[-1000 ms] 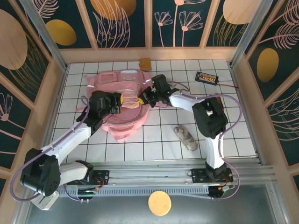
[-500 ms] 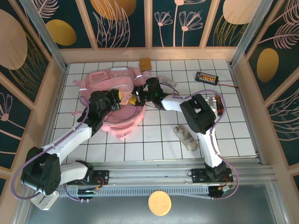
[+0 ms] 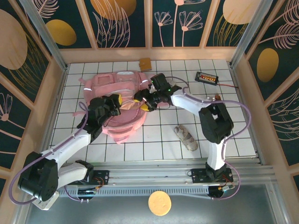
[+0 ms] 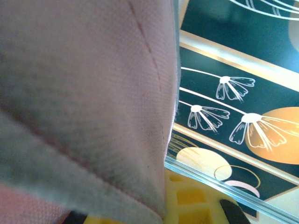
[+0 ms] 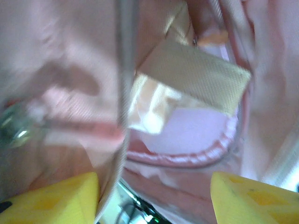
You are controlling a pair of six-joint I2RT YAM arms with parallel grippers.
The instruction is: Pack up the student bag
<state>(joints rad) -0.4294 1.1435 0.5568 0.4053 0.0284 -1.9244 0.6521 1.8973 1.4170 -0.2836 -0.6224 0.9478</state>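
**Position.** The student bag (image 3: 112, 86) lies on the tiled table (image 3: 233, 130), toward its far left corner, with its mouth facing my right arm.

**Left tool.** My left gripper (image 3: 120, 105) is clenched. Pink cloth is draped close over its wrist camera, so I judge it is pinching the bag's rim to hold the mouth open.

**Right tool.** My right gripper (image 3: 144, 101) sits at that mouth with its jaws apart and nothing between them. Just ahead of it, a beige fabric flap of the bag itself shows inside the opening.

**Assessment.** I judge the rim is lifted so that contents go in cleanly.

**Risk.** The flap could snag on the zip edge when the arm withdraws.
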